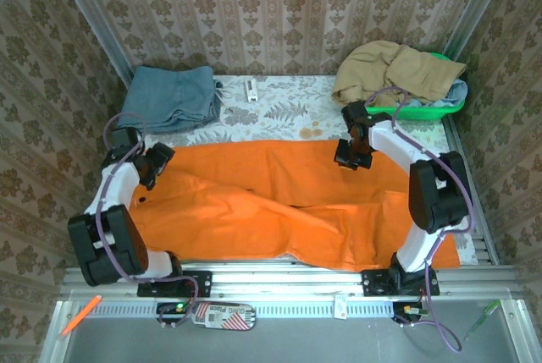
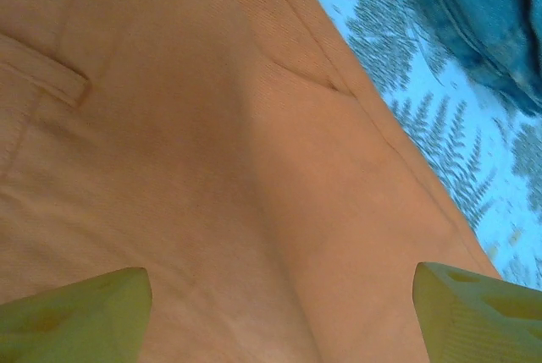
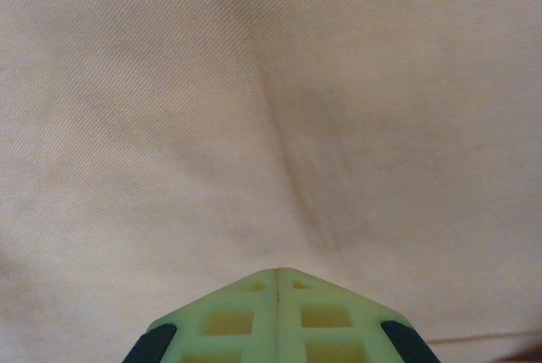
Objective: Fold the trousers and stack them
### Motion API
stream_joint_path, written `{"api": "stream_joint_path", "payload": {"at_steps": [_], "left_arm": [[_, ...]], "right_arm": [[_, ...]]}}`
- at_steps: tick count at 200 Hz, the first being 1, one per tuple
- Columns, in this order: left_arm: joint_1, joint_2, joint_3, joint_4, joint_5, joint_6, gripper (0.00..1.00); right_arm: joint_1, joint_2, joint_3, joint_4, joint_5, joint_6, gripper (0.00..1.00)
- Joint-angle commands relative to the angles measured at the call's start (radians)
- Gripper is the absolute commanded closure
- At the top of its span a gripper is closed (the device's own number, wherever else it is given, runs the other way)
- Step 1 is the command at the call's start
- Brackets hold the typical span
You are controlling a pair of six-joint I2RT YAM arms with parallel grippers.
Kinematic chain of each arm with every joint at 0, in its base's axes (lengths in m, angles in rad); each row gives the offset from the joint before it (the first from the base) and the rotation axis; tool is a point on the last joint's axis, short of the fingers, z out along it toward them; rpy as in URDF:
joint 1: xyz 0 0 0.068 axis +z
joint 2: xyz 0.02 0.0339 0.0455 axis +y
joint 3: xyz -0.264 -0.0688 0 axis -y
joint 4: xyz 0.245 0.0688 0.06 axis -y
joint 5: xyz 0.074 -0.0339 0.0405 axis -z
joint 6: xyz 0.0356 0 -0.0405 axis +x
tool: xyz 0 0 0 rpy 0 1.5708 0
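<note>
The bright orange trousers (image 1: 279,211) lie spread flat across the table, legs running to the right with a crease across the middle. My left gripper (image 1: 157,162) hovers open over their left end. In the left wrist view its yellow-green fingers (image 2: 76,312) stand wide apart above the orange cloth (image 2: 212,168), near a pocket slit, with nothing between them. My right gripper (image 1: 349,158) sits at the trousers' far edge, right of centre. Seen from the right wrist, its tips (image 3: 279,272) are pressed together on a pinch of the cloth (image 3: 254,109).
A folded blue-grey garment (image 1: 169,96) lies at the back left, also seen from the left wrist (image 2: 483,16). A tan garment (image 1: 394,71) is heaped on a green basket (image 1: 423,111) at the back right. A small white object (image 1: 251,89) rests on the fern-print tablecloth (image 1: 279,109).
</note>
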Motion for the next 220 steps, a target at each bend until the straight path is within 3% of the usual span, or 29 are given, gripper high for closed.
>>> {"api": "stream_joint_path", "payload": {"at_steps": [1,44,142,177,220], "left_arm": [[-0.002,0.096,0.023,0.03,-0.017,-0.021,0.2],[0.008,0.297,0.108,0.073,0.032,-0.027,0.21],[-0.071,0.531,0.384,0.062,0.119,0.067,0.2],[-0.08,0.508,0.389,0.024,0.074,0.102,0.17],[-0.006,0.384,0.253,0.018,0.013,0.079,0.15]], "right_arm": [[-0.024,0.072,0.03,0.039,-0.053,0.013,1.0],[-0.103,0.154,0.027,0.073,-0.066,0.013,1.0],[-0.337,0.21,0.017,0.115,-0.086,0.055,1.0],[-0.379,0.181,0.013,0.116,-0.051,0.055,1.0],[-0.388,0.137,0.022,0.136,-0.097,0.059,1.0]]}}
